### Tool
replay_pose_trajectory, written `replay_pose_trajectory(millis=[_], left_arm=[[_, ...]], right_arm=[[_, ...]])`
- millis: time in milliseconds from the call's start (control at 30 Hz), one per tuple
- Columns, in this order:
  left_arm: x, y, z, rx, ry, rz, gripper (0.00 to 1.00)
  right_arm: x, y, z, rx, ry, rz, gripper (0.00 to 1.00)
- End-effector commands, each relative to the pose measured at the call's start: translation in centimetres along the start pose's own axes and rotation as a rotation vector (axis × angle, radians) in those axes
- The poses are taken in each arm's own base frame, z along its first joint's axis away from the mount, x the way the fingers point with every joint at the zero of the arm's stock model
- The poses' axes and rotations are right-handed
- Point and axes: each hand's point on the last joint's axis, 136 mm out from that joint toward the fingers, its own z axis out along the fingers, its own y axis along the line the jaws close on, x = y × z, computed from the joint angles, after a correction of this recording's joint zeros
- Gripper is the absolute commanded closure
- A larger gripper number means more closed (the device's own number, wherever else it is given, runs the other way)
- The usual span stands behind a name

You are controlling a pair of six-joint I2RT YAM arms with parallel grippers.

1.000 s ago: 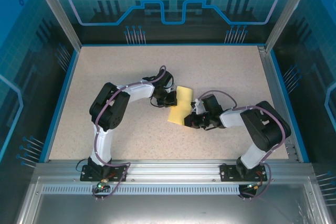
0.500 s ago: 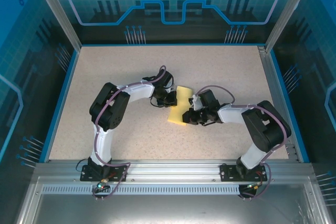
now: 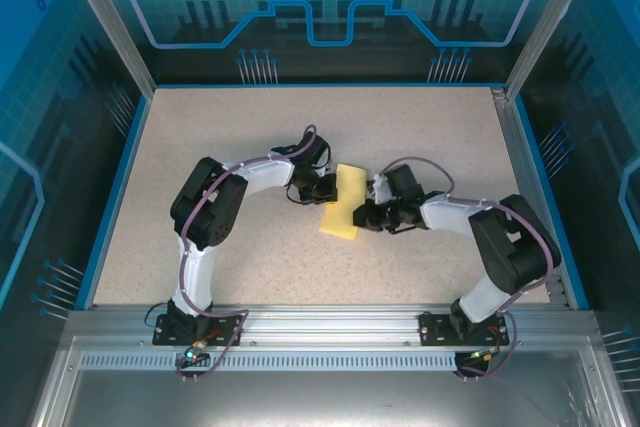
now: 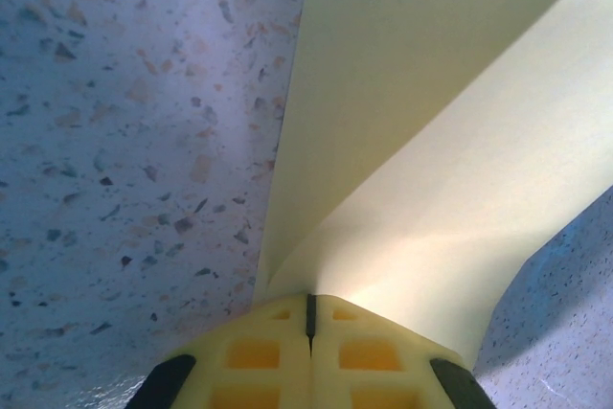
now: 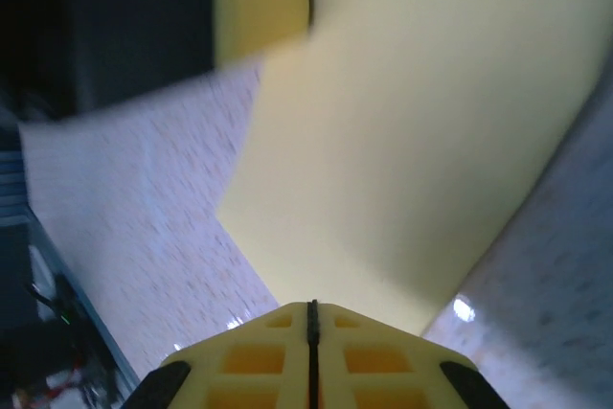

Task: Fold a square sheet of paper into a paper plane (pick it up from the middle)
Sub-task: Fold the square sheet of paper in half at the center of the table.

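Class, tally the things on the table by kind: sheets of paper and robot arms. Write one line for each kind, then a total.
Yellow paper sheet: 1
Robot arms: 2, the left arm and the right arm
Total: 3

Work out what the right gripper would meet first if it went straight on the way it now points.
The square sheet of paper: it lies directly ahead of the shut fingers of the right gripper, seemingly right at their tips, though depth is unclear. Farther along that line sits the left gripper.
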Motion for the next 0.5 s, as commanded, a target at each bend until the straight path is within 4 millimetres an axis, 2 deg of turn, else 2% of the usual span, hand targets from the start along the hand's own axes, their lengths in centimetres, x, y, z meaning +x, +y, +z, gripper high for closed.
replay_pose_trajectory(millis=[0,200,467], left_arm=[[2.7,2.6,2.0,-0.082,0.097,-0.017,1.00],[2.8,2.7,2.2,-0.081,0.101,-0.018,1.00],[2.9,2.8,2.1,-0.083,0.103,-0.018,1.00]], right_arm=[[-4.3,0.9,-1.5,-0.074,-0.102,0.000,0.91],[-6.7,0.4,0.0,-0.082,-0.079,0.010,0.92],[-5.5,-3.5,2.3,0.013,-0.033,0.057,0.93]])
